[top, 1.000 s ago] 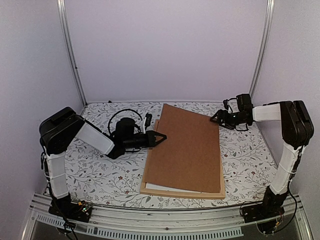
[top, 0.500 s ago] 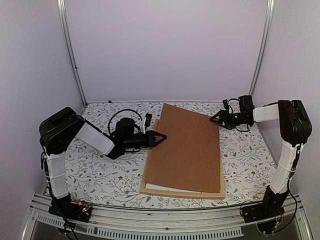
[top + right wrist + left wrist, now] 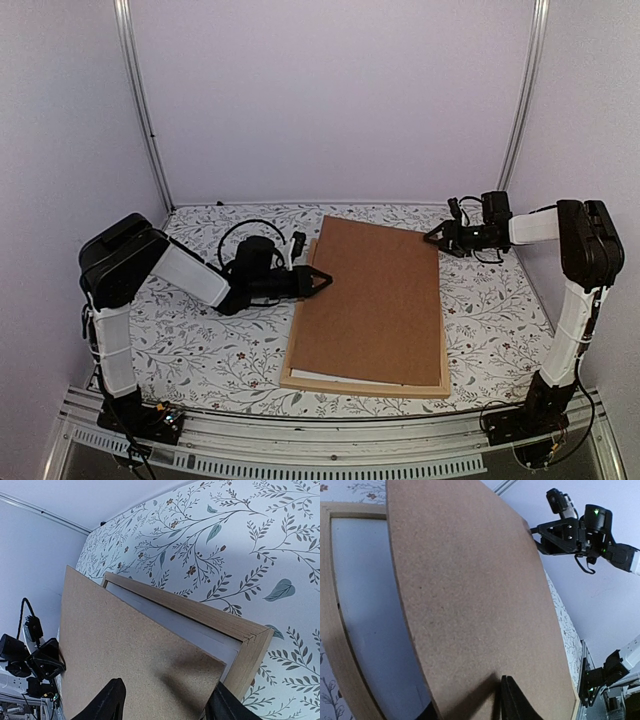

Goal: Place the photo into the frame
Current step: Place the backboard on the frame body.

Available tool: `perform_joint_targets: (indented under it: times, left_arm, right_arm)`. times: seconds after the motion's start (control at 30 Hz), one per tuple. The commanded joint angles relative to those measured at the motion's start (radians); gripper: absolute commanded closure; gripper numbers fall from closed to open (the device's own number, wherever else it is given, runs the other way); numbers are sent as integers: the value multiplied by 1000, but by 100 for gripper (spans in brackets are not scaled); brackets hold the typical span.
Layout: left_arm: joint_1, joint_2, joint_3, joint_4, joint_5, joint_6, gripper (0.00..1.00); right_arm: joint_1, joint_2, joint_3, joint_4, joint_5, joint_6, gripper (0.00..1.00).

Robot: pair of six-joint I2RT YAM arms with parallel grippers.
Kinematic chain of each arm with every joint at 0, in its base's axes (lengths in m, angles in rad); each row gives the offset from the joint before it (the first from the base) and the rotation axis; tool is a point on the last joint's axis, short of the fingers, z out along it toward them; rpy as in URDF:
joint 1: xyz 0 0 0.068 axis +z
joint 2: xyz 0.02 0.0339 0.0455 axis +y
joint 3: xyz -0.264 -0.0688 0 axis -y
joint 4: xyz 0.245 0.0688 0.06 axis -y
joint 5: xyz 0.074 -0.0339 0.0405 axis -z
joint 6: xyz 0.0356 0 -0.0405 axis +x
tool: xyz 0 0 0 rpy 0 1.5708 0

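- The frame is seen lying flat on the floral-patterned table, right of centre, with its long sides running away from the arms.
- A brown backing board is laid over it at a slight skew. Its far edge stops short of the frame's far bar, and its near edge stops short of the near bar.
- The frame's far-right corner is left exposed just past the board's corner in the right wrist view.
- A plain white sheet is seen inside the frame under the board. No printed side is shown, so whether it is the photo's back cannot be told.
- The left gripper is set at the board's left edge, with one finger above the board and one below. Whether the edge is actually pinched cannot be told.
- The right gripper is held just beside the board's far-right corner with its jaws well parted, and nothing is gripped.
- Open table is seen on both sides of the frame: a broad stretch to the left and a narrower strip to the right, before the wall.
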Motion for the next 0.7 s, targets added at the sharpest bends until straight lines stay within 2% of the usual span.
perform_joint_targets:
  times: [0.0,0.2,0.67]
  left_arm:
    - [-18,25,23,-141,-42,102,66]
    - [-18,41,63,-209,-50,118,60]
    - [-23,32,57,-245,-75,132,59]
  right_arm:
    - [13,15,20,39,-64,-9,44]
    - [14,19,41,33,-73,-11,46]
    - [13,18,63,9,-82,-22,48]
